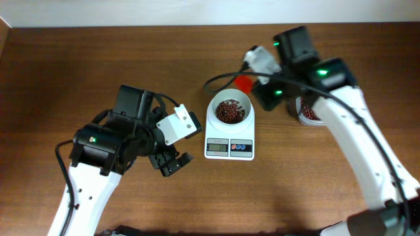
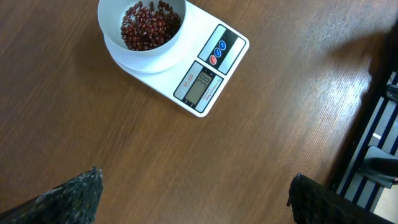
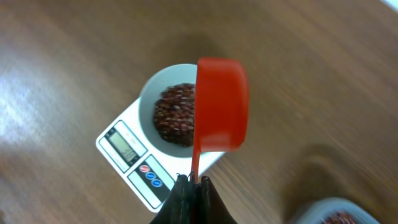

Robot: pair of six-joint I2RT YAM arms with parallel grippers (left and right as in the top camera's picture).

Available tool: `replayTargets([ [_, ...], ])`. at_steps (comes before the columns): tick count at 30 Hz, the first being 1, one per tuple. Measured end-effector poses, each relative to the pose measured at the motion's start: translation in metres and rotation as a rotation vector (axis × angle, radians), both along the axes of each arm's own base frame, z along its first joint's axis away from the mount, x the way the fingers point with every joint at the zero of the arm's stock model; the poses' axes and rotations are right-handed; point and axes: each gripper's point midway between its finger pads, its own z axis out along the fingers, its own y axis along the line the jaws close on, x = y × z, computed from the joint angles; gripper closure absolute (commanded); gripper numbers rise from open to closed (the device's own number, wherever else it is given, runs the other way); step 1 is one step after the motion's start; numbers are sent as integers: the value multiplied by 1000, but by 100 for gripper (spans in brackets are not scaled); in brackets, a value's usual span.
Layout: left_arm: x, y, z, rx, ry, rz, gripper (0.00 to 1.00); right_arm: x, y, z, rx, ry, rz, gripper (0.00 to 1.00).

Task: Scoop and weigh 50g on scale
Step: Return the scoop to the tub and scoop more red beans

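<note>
The scale [image 1: 230, 141] sits near the middle of the bench [image 1: 79, 59], its display [image 1: 217, 148] and blue and red buttons [image 1: 241, 147] facing my side. A white bowl [image 1: 229, 110] rests on its platform, holding a heap of dark red beans [image 1: 229, 111] that covers the bottom. My right tool [image 3: 193, 186] is clenched on the thin handle of a red scoop [image 3: 221, 106]. From the right wrist view the scoop is turned on its side above the bowl's far edge, so I see its outer wall and not its inside. I cannot tell whether any beans are left in it. In the overhead view the scoop shows as a red patch just behind the bowl, under my right arm. A clear tub [image 1: 307, 113] of more red beans stands to the right of the scale, partly hidden by that arm. My left tool [image 1: 169, 162] hangs over bare bench just left of the scale, fingers spread wide and grasping nothing, apart from the scale. In the left wrist view the digits on the display are too small to read with certainty.
</note>
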Motion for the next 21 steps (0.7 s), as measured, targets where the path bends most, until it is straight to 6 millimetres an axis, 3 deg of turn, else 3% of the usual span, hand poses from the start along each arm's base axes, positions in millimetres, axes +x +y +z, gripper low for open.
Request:
replayTargets([
  [2,0,0,0,0,0,0,1,2,-51,5,4,46,-162,96],
  [3,0,0,0,0,0,0,1,0,-65,2,0,76,-205,96],
  [7,0,0,0,0,0,0,1,2,-169,-8,-92,136,-558,96],
  [9,0,0,0,0,0,0,1,-2,-199,-17,-143,152,-666,96],
  [11,0,0,0,0,0,0,1,-5,-206,-32,-181,168,-693,96],
  [13,0,0,0,0,1,0,1,-12,-221,-62,-260,199,-757,96],
  [16,0,0,0,0,0,0,1,-12,-236,-85,-336,182,-809,96],
  [17,0,0,0,0,1,0,1,-11,-238,-87,-346,174,-817,96],
  [21,0,0,0,0,0,0,1,-2,-244,-128,-392,225,-816,96],
])
